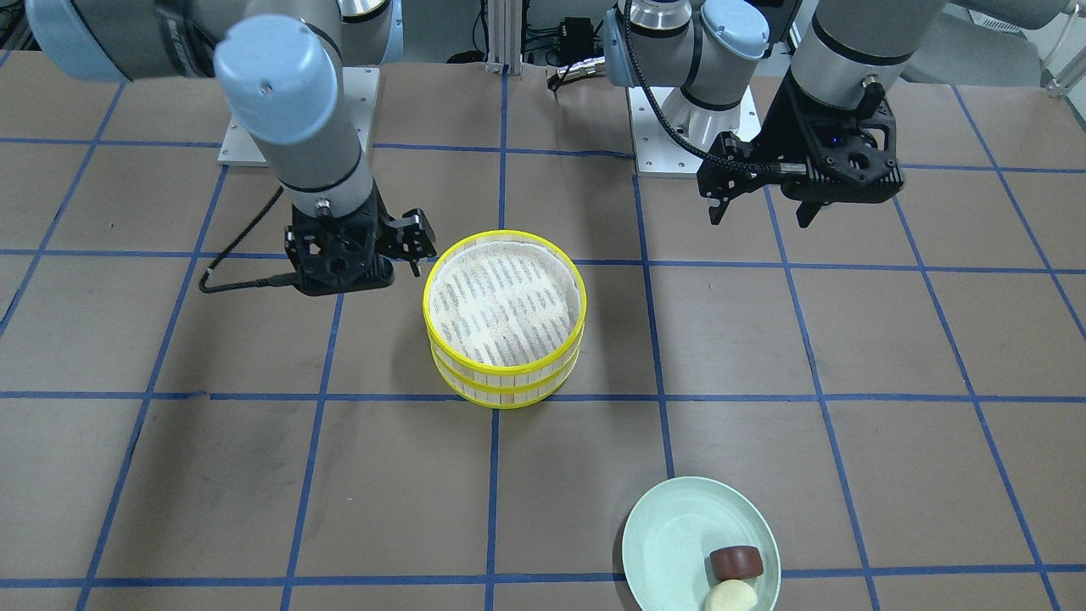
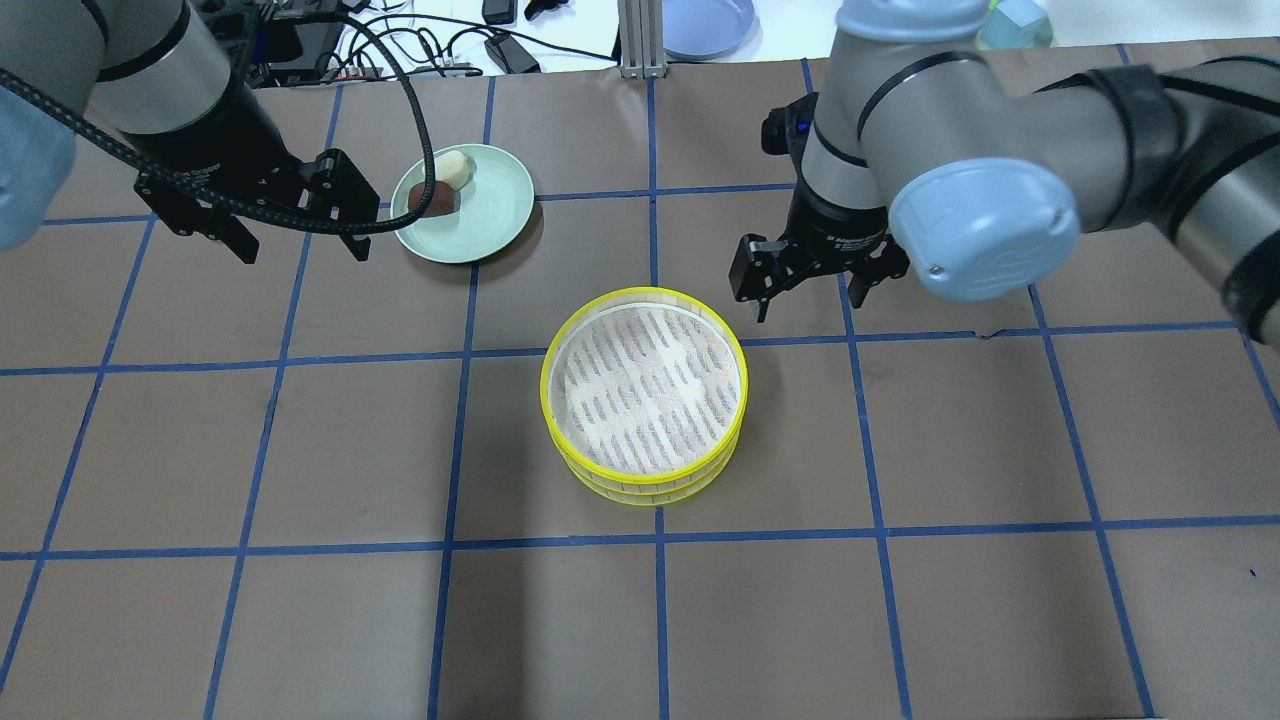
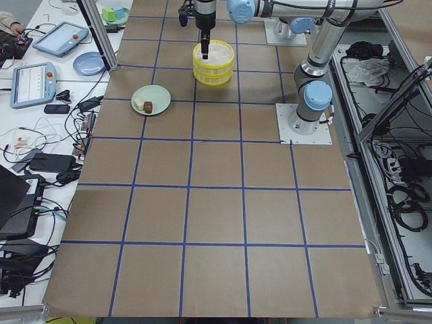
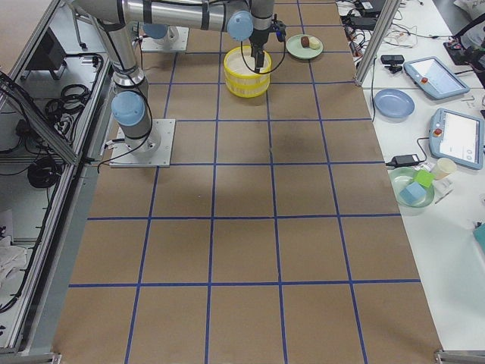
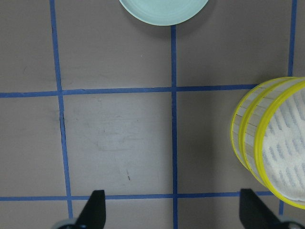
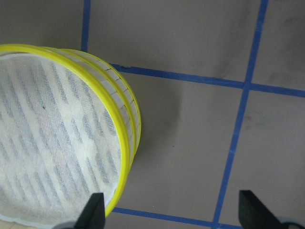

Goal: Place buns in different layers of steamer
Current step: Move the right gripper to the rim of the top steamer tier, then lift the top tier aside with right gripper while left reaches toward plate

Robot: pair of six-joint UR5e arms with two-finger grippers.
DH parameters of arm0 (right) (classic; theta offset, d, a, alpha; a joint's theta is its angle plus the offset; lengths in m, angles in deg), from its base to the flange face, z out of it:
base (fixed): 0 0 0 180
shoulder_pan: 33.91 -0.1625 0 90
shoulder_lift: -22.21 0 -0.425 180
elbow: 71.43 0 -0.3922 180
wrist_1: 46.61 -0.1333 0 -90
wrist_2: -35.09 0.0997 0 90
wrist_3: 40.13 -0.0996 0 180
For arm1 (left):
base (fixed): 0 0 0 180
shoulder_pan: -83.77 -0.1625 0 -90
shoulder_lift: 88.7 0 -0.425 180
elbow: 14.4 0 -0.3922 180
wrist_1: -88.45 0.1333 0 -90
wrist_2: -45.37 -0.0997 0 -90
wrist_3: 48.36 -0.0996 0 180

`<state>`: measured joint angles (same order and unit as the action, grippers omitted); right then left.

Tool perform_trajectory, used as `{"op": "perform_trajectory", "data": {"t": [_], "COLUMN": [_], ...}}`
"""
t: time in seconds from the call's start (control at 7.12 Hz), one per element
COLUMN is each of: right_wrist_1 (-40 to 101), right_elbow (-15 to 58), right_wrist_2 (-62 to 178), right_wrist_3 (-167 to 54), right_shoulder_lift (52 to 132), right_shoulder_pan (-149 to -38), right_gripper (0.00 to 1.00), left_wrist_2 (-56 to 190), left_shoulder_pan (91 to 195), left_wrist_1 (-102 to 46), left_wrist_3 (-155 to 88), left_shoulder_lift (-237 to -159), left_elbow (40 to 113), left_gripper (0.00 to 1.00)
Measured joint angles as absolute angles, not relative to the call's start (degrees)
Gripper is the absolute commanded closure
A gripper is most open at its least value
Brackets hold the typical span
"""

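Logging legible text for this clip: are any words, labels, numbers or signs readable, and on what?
None can be read.
No lettering shows on the steamer trays, green plate, brown bun or cream bun.
The tablet screens beside the table are too small to read.

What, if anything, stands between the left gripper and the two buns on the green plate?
Nothing visible does. The left gripper hangs open well away from the green plate, and the brown bun and cream bun lie uncovered on it.
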<state>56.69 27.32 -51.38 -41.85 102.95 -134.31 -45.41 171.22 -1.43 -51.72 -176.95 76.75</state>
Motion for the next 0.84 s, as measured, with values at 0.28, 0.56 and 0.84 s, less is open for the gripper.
{"op": "perform_trajectory", "data": {"t": [0.28, 0.56, 0.84], "right_wrist_1": [59.4, 59.3, 59.3], "right_elbow": [28.3, 28.9, 28.8], "right_wrist_2": [-50.9, -50.4, -49.8], "right_wrist_3": [-43.3, -43.6, -43.3], "right_shoulder_lift": [98.2, 95.7, 95.0], "right_shoulder_pan": [-136.0, -136.3, -136.3], "right_gripper": [0.41, 0.8, 0.99], "left_wrist_2": [-45.3, -45.3, -45.4], "left_shoulder_pan": [170.9, 169.5, 168.2], "left_wrist_1": [-0.4, 5.0, 17.1], "left_wrist_3": [-51.9, -53.9, -59.0], "left_shoulder_lift": [-177.8, -180.3, -185.6], "left_elbow": [76.7, 76.8, 76.8], "left_gripper": [0.0, 0.0, 0.0]}}
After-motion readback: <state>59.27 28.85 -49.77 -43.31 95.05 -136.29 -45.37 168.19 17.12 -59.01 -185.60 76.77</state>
